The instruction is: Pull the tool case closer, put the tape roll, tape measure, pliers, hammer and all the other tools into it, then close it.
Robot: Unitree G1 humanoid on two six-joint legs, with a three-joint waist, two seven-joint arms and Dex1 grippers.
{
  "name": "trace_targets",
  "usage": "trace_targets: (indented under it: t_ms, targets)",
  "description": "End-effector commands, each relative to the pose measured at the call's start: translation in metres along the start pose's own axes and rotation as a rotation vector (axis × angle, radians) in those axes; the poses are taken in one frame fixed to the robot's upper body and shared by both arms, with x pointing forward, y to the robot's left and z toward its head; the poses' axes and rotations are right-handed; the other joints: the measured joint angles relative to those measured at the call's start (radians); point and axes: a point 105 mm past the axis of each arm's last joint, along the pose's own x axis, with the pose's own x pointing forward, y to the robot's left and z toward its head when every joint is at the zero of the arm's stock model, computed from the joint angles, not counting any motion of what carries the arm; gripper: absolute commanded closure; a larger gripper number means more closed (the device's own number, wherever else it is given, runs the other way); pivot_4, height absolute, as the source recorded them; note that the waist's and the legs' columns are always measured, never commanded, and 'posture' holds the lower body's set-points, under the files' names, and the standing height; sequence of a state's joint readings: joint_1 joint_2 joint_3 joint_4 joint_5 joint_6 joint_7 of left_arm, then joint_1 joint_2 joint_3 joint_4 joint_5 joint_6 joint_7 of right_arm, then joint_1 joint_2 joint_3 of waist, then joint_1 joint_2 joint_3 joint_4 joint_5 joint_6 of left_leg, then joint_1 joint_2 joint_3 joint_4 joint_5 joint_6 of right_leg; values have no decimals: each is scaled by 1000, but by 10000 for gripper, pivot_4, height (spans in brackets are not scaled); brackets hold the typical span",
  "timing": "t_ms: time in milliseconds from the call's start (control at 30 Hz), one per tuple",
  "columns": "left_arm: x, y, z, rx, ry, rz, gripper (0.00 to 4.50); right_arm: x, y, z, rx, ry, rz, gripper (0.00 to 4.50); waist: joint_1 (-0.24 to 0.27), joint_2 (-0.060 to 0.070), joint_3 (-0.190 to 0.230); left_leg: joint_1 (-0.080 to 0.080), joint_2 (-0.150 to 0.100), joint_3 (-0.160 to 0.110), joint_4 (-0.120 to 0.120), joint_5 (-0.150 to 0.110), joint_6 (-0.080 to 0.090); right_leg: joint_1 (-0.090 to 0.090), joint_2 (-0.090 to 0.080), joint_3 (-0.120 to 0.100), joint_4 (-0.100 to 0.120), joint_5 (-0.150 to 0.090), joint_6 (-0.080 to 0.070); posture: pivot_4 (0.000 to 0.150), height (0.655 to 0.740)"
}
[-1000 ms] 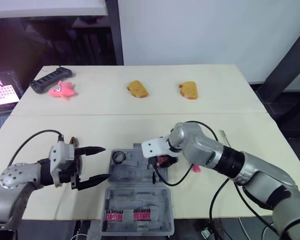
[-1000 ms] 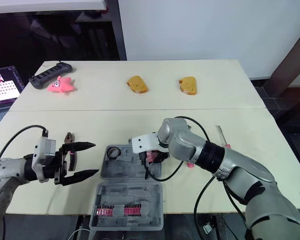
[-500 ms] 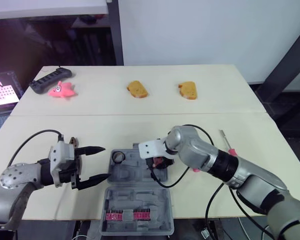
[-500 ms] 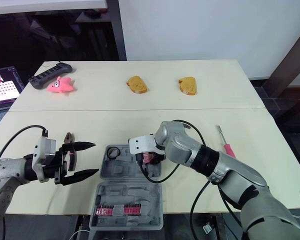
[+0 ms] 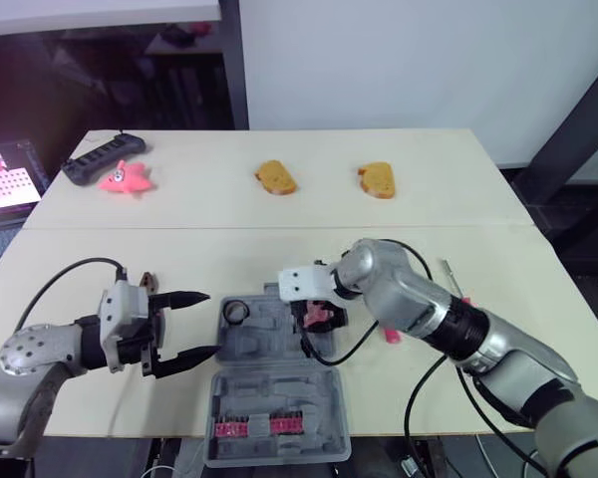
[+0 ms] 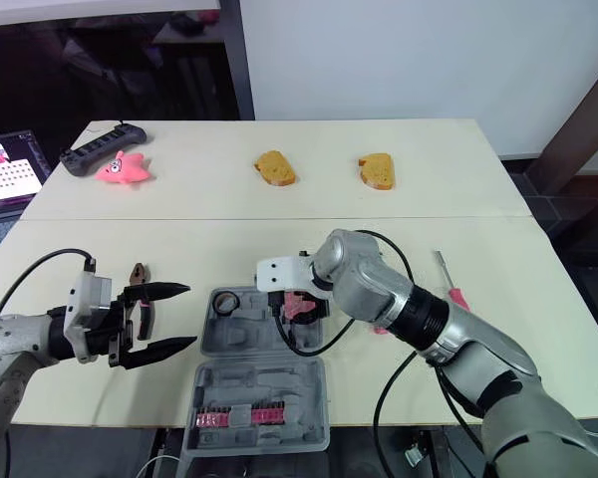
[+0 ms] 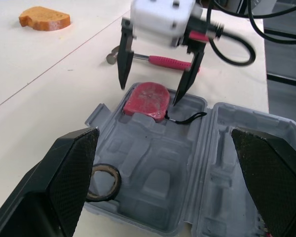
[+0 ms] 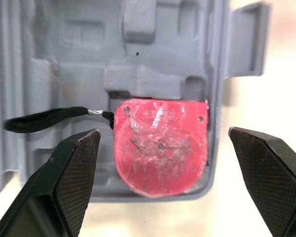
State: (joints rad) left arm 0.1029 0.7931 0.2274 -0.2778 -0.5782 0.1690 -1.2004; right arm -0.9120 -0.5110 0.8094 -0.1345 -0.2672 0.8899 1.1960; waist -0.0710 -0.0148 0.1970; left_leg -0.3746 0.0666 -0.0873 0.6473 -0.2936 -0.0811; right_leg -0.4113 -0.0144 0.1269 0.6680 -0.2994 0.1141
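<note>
The grey tool case (image 5: 264, 344) lies open at the table's front edge, its lid (image 5: 276, 430) with red bits nearest me. A tape roll (image 7: 100, 181) sits in the tray's left end. The red tape measure (image 8: 160, 145) lies in the tray's right end, its black strap trailing. My right gripper (image 7: 150, 94) hangs open just above it, one finger on either side. My left gripper (image 6: 191, 315) is open left of the case, holding nothing. Pliers (image 6: 140, 299) lie beside it. The pink-handled hammer (image 7: 160, 60) lies behind the right gripper. A screwdriver (image 6: 448, 284) lies further right.
Two bread slices (image 5: 275, 177) (image 5: 377, 180), a pink star toy (image 5: 124, 179) and a black power strip (image 5: 101, 159) lie along the far half of the table. A laptop (image 5: 2, 184) stands off the left edge. Black cables loop around my right wrist.
My right gripper shifted left over the case's right end, then lifted slightly; the tape measure now lies in the tray between its open fingers. The left arm has stayed still.
</note>
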Motion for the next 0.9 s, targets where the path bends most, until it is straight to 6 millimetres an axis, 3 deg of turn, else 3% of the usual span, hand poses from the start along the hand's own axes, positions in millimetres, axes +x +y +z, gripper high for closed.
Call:
trace_targets:
  t_ms: [33, 67, 167, 333, 467, 700, 900]
  targets:
    - [-1, 0, 9, 42, -6, -11, 0, -16, -3, 13, -7, -72, -16, 811, 0, 0, 0, 0, 0, 0, 0, 0, 0, 0, 0, 0, 0, 0, 0, 1500, 7400]
    - [-1, 0, 9, 41, -6, -11, 0, -16, -1, 13, 1, -87, -6, 811, 0, 0, 0, 0, 0, 0, 0, 0, 0, 0, 0, 0, 0, 0, 0, 1500, 7400]
    - [-1, 0, 9, 41, -5, -11, 0, -16, -1, 11, 25, -105, -1, 9222, -1, 0, 0, 0, 0, 0, 0, 0, 0, 0, 0, 0, 0, 0, 0, 1500, 7400]
    - [-2, -1, 8, 40, -2, -11, 0, -18, -4, 11, 100, -174, -30, 32631, 0, 0, 0, 0, 0, 0, 0, 0, 0, 0, 0, 0, -1, 0, 0, 1500, 7400]
    - [-4, -1, 7, 37, 1, -6, 0, -27, -8, 7, 163, -265, -96, 32631, 1, 0, 0, 0, 0, 0, 0, 0, 0, 0, 0, 0, -1, 0, 0, 1500, 7400]
    - [-3, 2, 8, 35, -1, 6, 0, -31, 0, 1, 348, -581, -190, 32631, 1, 0, 0, -1, 0, 0, -1, 0, 0, 1, 0, 0, -2, 0, 0, 1500, 7400]
    - [-3, 4, 8, 37, -2, 12, 0, -13, 1, -24, 460, -621, -293, 32631, 0, 0, 0, 0, 0, 0, 0, 0, 0, 1, 0, 1, -2, 0, 0, 1500, 7400]
